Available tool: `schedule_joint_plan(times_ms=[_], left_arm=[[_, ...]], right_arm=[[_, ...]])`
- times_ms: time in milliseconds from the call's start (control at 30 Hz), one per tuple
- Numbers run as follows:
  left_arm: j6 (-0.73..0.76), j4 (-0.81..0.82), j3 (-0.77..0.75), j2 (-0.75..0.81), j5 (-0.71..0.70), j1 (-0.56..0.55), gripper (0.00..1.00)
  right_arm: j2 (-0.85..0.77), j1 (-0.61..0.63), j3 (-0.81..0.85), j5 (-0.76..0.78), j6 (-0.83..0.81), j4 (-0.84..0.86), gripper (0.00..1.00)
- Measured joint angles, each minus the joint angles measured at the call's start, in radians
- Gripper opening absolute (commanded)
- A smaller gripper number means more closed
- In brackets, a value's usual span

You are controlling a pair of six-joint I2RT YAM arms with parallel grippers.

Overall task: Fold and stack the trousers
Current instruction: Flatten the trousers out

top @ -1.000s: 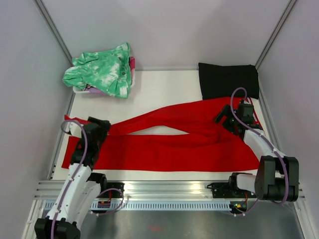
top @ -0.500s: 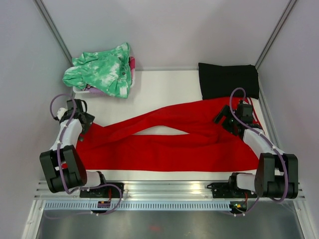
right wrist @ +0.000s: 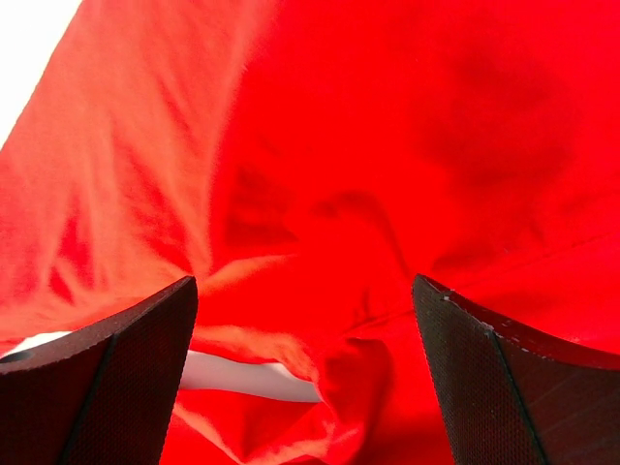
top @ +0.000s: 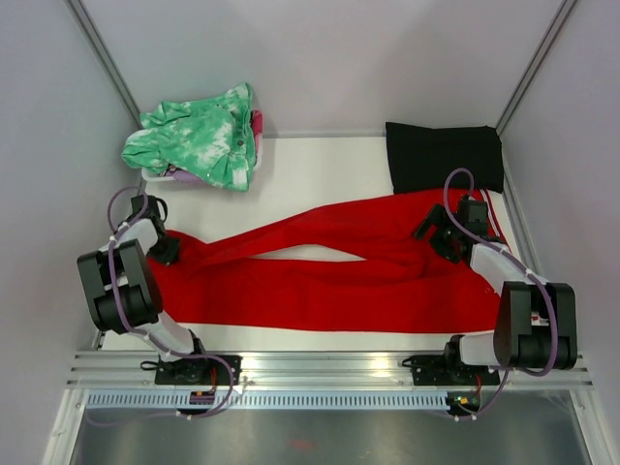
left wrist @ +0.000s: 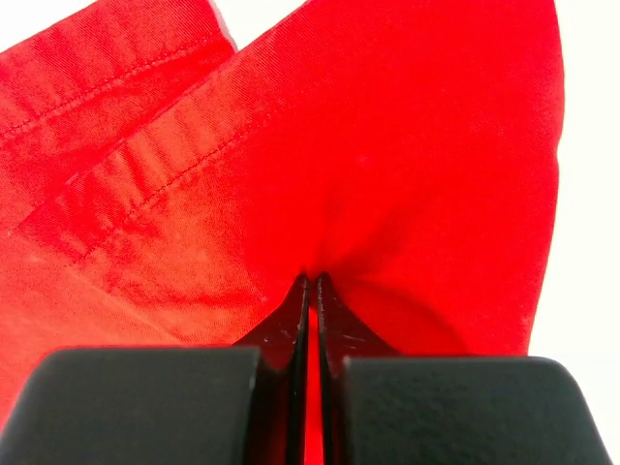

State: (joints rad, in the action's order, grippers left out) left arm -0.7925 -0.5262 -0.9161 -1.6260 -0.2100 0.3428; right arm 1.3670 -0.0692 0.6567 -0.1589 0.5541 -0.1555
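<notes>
The red trousers (top: 329,281) lie flat across the table, legs pointing left and waist at the right. My left gripper (top: 167,250) sits at the leg ends near the left edge. In the left wrist view it (left wrist: 312,283) is shut on a pinch of red leg fabric (left wrist: 387,145) beside a stitched hem. My right gripper (top: 438,235) hovers over the waist end. In the right wrist view it (right wrist: 303,283) stands open above rumpled red cloth (right wrist: 387,145), nothing between its fingers (right wrist: 126,368). A white strip (right wrist: 242,376) shows under a fold.
A green-and-white mottled garment (top: 199,140) is heaped on a small bin at the back left. A black folded cloth (top: 446,155) lies at the back right, just beyond the waist. Grey walls close in both sides, and a metal rail (top: 320,366) runs along the near edge.
My left arm swung from over the near leg out to the left edge, and its gripper closed on the leg end. The leg ends pulled slightly inward. The right arm barely moved.
</notes>
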Motion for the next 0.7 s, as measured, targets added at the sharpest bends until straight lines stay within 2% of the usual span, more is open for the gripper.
schedule_joint_plan(times_ms=[133, 333, 500, 633, 667, 700], left_arm=[[0.026, 0.010, -0.001, 0.008, 0.005, 0.001, 0.02], [0.094, 0.019, -0.050, 0.119, 0.006, 0.008, 0.02], [0.151, 0.166, -0.100, 0.189, 0.015, 0.008, 0.02], [0.182, 0.233, -0.110, 0.169, 0.033, 0.010, 0.02], [0.185, 0.226, -0.122, 0.149, 0.033, 0.009, 0.06], [0.188, 0.218, -0.136, 0.126, 0.031, 0.010, 0.17]], right_arm=[[-0.007, 0.000, 0.019, 0.003, 0.009, -0.002, 0.98], [-0.046, 0.000, 0.019, 0.022, 0.024, -0.010, 0.98], [-0.039, 0.002, 0.019, 0.025, 0.050, -0.010, 0.98], [-0.016, 0.013, 0.032, 0.032, 0.055, -0.019, 0.98], [-0.010, 0.017, 0.038, 0.037, 0.055, -0.023, 0.98], [-0.005, 0.021, 0.042, 0.042, 0.054, -0.027, 0.98]])
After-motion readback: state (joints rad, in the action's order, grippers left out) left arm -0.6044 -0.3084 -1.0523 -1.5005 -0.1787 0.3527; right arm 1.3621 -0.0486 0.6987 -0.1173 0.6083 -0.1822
